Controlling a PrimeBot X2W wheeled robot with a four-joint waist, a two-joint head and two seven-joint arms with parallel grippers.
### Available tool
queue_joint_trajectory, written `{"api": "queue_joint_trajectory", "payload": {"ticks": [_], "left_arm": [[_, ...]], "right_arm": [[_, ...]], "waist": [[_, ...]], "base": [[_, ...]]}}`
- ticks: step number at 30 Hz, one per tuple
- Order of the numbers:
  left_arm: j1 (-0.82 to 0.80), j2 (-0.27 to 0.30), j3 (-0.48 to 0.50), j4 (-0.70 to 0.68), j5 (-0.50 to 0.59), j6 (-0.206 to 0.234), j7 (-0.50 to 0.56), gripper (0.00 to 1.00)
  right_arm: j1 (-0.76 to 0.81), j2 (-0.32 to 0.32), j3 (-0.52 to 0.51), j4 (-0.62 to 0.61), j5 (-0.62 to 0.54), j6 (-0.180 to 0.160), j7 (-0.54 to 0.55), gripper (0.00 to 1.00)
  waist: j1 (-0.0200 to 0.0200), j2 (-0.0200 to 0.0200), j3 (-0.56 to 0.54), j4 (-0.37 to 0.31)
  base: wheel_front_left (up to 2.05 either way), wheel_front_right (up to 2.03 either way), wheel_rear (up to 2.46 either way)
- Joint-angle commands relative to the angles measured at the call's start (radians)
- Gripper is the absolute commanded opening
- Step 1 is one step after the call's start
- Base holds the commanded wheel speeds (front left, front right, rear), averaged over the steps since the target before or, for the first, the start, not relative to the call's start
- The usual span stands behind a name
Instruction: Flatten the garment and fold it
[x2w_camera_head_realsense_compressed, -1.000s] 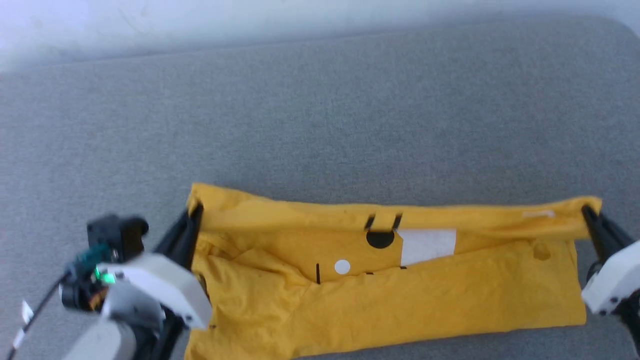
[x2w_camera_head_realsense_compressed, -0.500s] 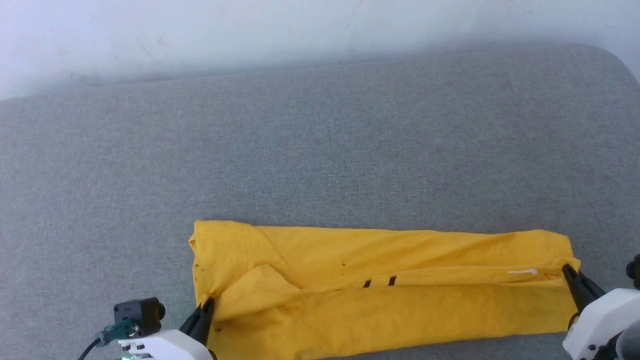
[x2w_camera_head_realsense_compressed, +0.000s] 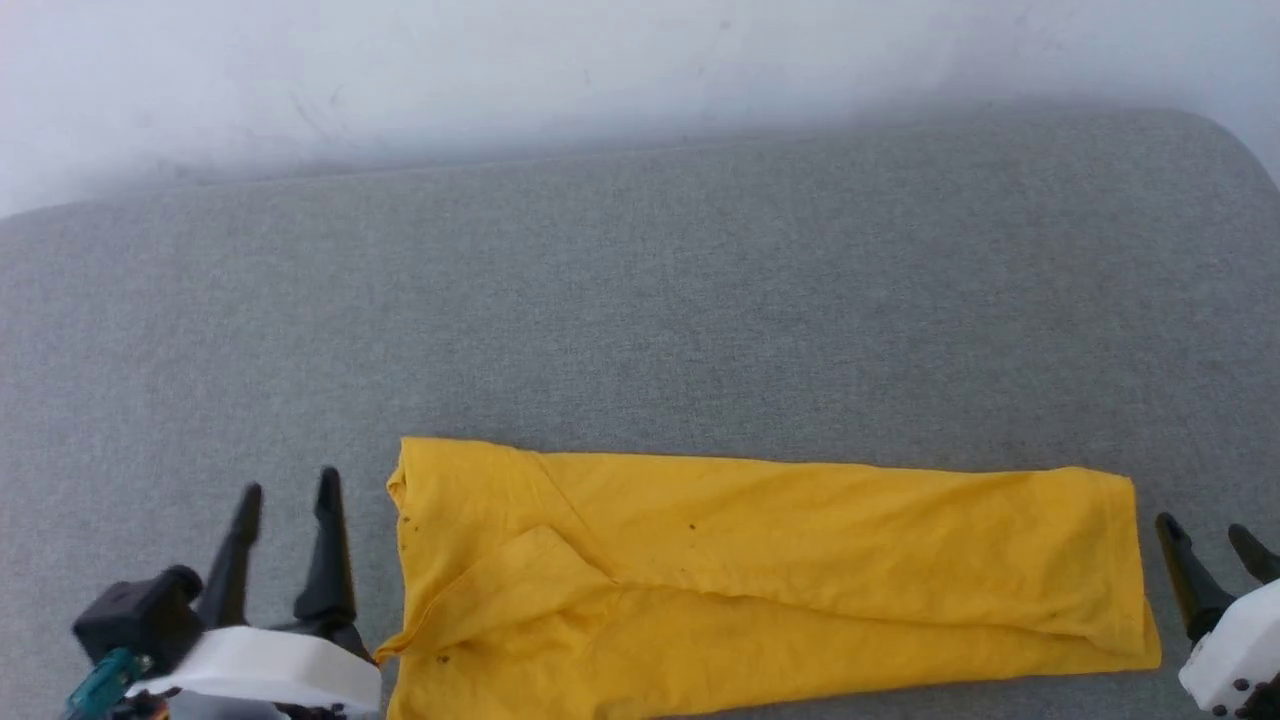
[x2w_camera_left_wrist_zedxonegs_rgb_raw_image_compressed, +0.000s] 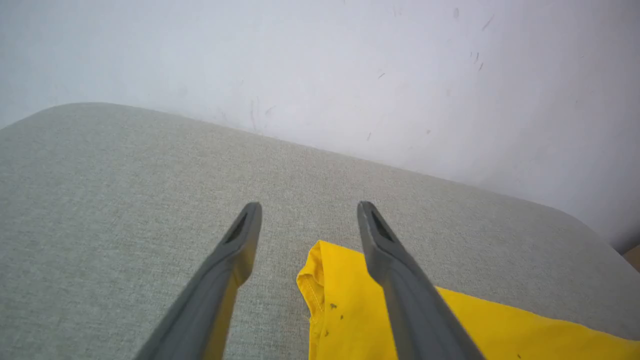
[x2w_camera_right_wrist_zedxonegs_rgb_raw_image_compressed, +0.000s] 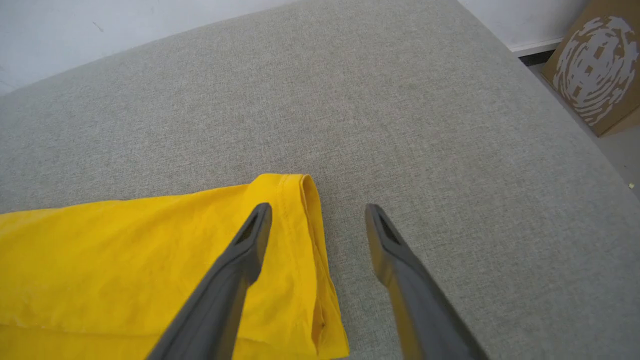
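The yellow garment (x2w_camera_head_realsense_compressed: 770, 570) lies folded into a long flat band on the grey cushioned surface (x2w_camera_head_realsense_compressed: 640, 300), plain side up, with none of its printed marks showing. My left gripper (x2w_camera_head_realsense_compressed: 288, 498) stands open just left of the band's left end (x2w_camera_left_wrist_zedxonegs_rgb_raw_image_compressed: 320, 295), holding nothing. My right gripper (x2w_camera_head_realsense_compressed: 1205, 535) is open just past the band's right end (x2w_camera_right_wrist_zedxonegs_rgb_raw_image_compressed: 300, 220), also holding nothing. In the right wrist view one finger (x2w_camera_right_wrist_zedxonegs_rgb_raw_image_compressed: 235, 265) hangs over the hem.
A white wall (x2w_camera_head_realsense_compressed: 640, 70) runs along the far edge of the surface. Beyond the surface's right edge a cardboard piece (x2w_camera_right_wrist_zedxonegs_rgb_raw_image_compressed: 595, 65) leans on the floor. Bare grey surface stretches behind the garment.
Both grippers brought the far edge forward over the garment, covering the printed marks, then let go and drew outward. The head camera also shifted.
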Motion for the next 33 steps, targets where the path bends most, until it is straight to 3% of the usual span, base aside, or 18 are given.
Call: {"api": "queue_joint_trajectory", "payload": {"ticks": [1, 7, 15, 16, 17, 18, 19, 26, 33], "left_arm": [[-0.004, -0.003, 0.012, -0.013, 0.024, 0.009, -0.015, 1.00], [0.017, -0.026, 0.040, -0.044, 0.196, 0.040, -0.039, 1.00], [0.031, -0.093, 0.050, -0.027, 0.264, 0.004, -0.040, 1.00], [0.030, -0.097, 0.053, -0.022, 0.268, -0.001, -0.040, 1.00], [0.029, -0.101, 0.055, -0.018, 0.272, -0.006, -0.040, 1.00], [0.029, -0.104, 0.058, -0.014, 0.275, -0.011, -0.040, 1.00], [0.030, -0.107, 0.059, -0.008, 0.278, -0.015, -0.040, 1.00], [0.052, -0.118, 0.076, 0.012, 0.283, -0.032, -0.040, 1.00], [0.064, -0.125, 0.075, 0.027, 0.281, -0.044, -0.040, 1.00]], "right_arm": [[-0.002, 0.001, 0.000, 0.006, -0.009, -0.001, 0.004, 1.00], [0.002, -0.001, 0.017, 0.074, -0.029, -0.001, 0.006, 1.00], [-0.019, -0.041, 0.073, 0.208, -0.038, -0.001, -0.011, 1.00], [-0.023, -0.045, 0.086, 0.227, -0.033, -0.001, -0.009, 0.87], [-0.027, -0.047, 0.094, 0.246, -0.026, -0.001, -0.008, 0.49], [-0.031, -0.048, 0.098, 0.265, -0.021, -0.001, -0.008, 0.20], [-0.034, -0.049, 0.103, 0.282, -0.017, -0.001, -0.007, 0.00], [-0.058, -0.060, 0.055, 0.323, -0.005, -0.001, -0.048, 0.00], [-0.061, -0.145, -0.089, 0.328, -0.047, -0.001, -0.068, 0.00]], "waist": [[0.0000, 0.0000, 0.008, 0.006], [0.0000, 0.0000, 0.032, 0.026], [0.0000, 0.0000, 0.055, 0.061], [0.0000, 0.0000, 0.055, 0.064], [0.0000, 0.0000, 0.054, 0.066], [0.0000, 0.0000, 0.051, 0.068], [0.0000, 0.0000, 0.047, 0.070], [0.0000, 0.0000, 0.011, 0.069], [0.0000, 0.0000, -0.013, 0.063]], "base": [[0.00, 0.00, 0.00], [0.00, 0.00, 0.00], [0.00, 0.00, 0.00], [0.00, 0.00, 0.00], [0.00, 0.00, 0.00], [0.00, 0.00, 0.00], [0.00, 0.00, 0.00], [0.00, 0.00, 0.00], [0.00, 0.00, 0.00]]}}
